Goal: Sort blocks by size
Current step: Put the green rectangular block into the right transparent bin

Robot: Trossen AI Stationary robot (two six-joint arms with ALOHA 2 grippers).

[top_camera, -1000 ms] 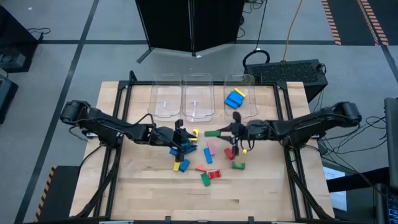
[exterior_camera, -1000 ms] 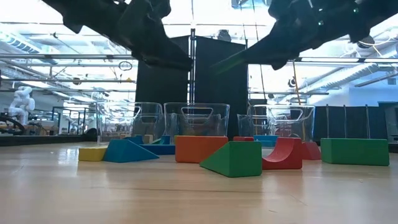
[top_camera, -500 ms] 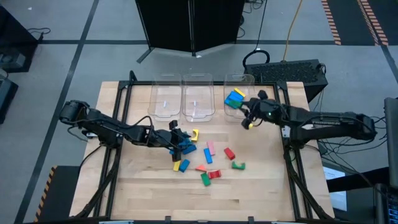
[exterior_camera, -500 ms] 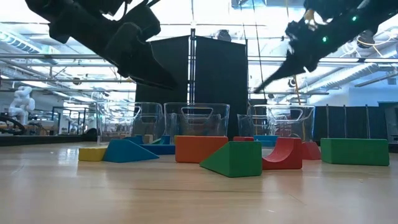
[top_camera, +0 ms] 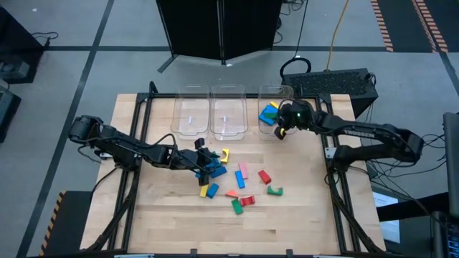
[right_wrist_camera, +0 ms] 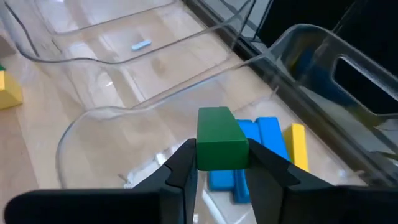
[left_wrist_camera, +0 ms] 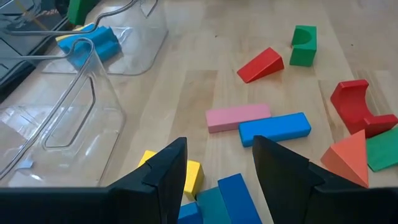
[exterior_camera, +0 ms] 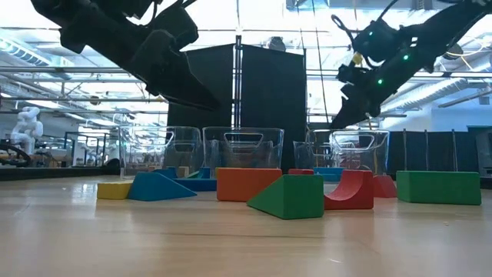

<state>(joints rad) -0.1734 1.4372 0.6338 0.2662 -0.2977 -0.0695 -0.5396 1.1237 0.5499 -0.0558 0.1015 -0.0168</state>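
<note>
The right gripper [right_wrist_camera: 219, 163] has its jaws shut on a green block [right_wrist_camera: 221, 146] over the right bin [top_camera: 276, 92], so next it should open and drop it, while the left gripper [left_wrist_camera: 217, 165] waits with open jaws above the pile.

Table [top_camera: 172, 222]: pale wood with visible grain and a smooth, faintly reflective finish. Bins [top_camera: 228, 115]: clear, glossy plastic with bright glints along the rims. Blocks [left_wrist_camera: 274, 127]: smooth, evenly painted solids with a soft sheen; the green block [right_wrist_camera: 221, 147] appears matt. Right gripper [right_wrist_camera: 219, 169] and left gripper [left_wrist_camera: 214, 171]: fingers of dark, matt material.
</note>
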